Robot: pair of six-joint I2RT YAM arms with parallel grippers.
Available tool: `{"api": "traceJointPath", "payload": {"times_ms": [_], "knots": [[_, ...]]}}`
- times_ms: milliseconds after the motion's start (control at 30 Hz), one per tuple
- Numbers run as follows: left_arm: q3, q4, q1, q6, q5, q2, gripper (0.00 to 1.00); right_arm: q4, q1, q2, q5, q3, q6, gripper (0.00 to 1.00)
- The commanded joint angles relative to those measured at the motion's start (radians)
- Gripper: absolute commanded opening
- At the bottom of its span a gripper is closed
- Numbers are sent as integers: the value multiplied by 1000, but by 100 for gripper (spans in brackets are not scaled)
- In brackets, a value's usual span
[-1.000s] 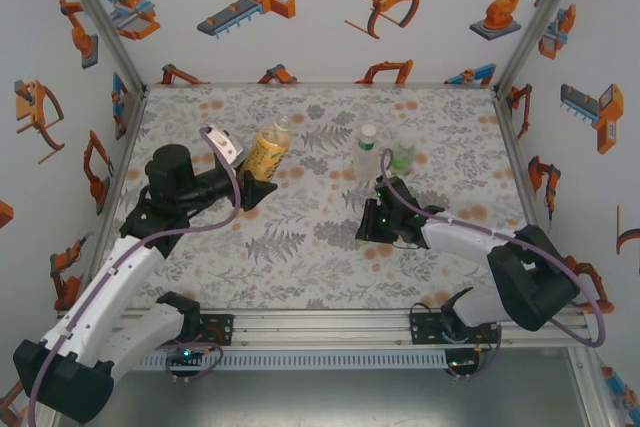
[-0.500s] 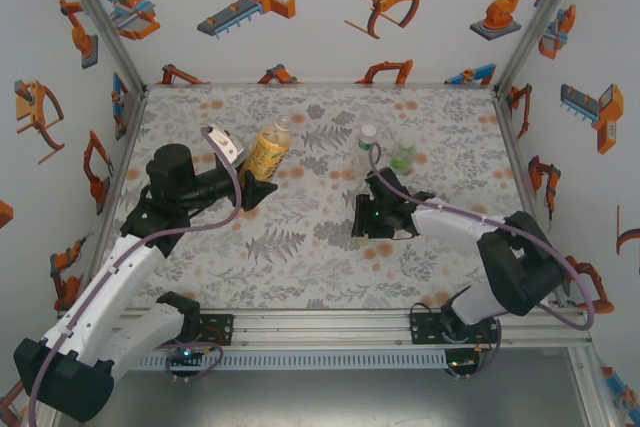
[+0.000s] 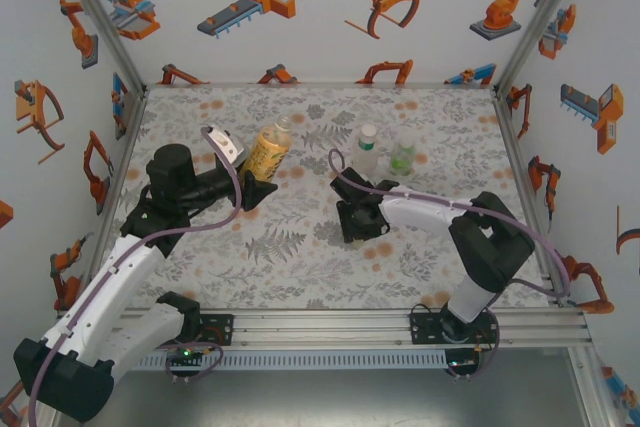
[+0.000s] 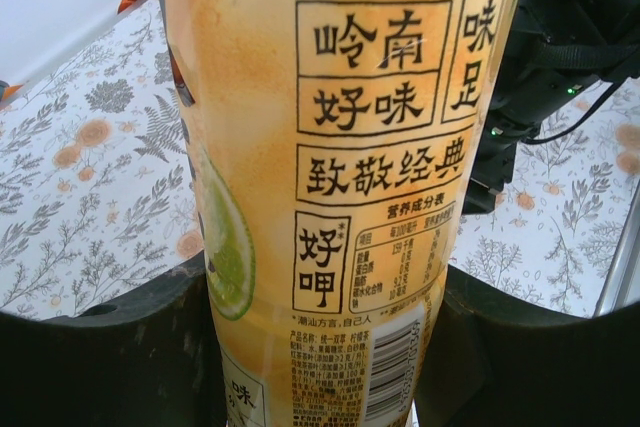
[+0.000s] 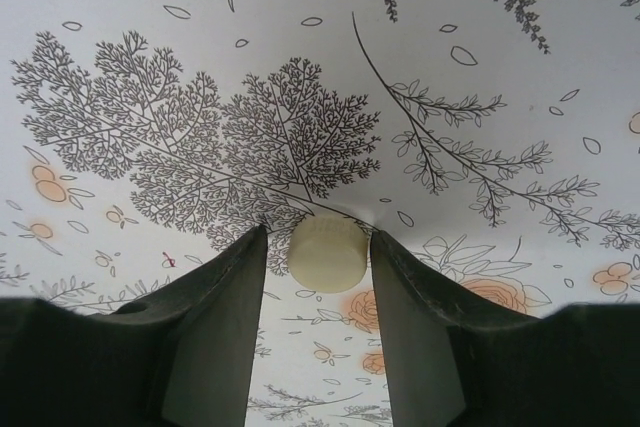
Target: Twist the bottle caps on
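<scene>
Cream cap (image 5: pixel 328 252), on the table between right gripper's open fingers, should go straight onto the yellow bottle (image 3: pixel 268 150) pinched by left gripper (image 3: pixel 260 185).

Robot lab test cell. Boxed in on three sides by white wall panels (image 3: pixel 320 47) printed with orange cartoon robot arms and grippers, fixed between bare aluminium frame posts (image 3: pixel 105 22). Inside, a table (image 3: pixel 300 257) covered with a pale sheet patterned in grey ferns and orange flowers, edged on the near side by a slotted aluminium rail (image 3: pixel 320 329). Bolted along that rail, a white-and-black left robot arm (image 3: pixel 110 292) and a matching right robot arm (image 3: pixel 430 215).
</scene>
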Motion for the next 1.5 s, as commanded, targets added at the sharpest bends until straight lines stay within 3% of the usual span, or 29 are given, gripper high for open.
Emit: {"api": "traceJointPath", "payload": {"times_ms": [0, 533, 1000, 1233, 1467], "knots": [[21, -5, 4, 11, 6, -7, 0, -94, 24, 24, 41, 28, -14, 44], [22, -11, 5, 16, 6, 0, 0, -94, 40, 11, 60, 43, -11, 34], [36, -46, 3, 40, 9, 19, 0, -117, 29, -139, 71, 65, -42, 29], [51, -73, 4, 61, 28, 40, 0, -99, -1, -252, 12, 81, -82, 28], [62, -107, -9, 97, 46, 51, 0, 18, -64, -394, -168, 49, -167, 28]]}}
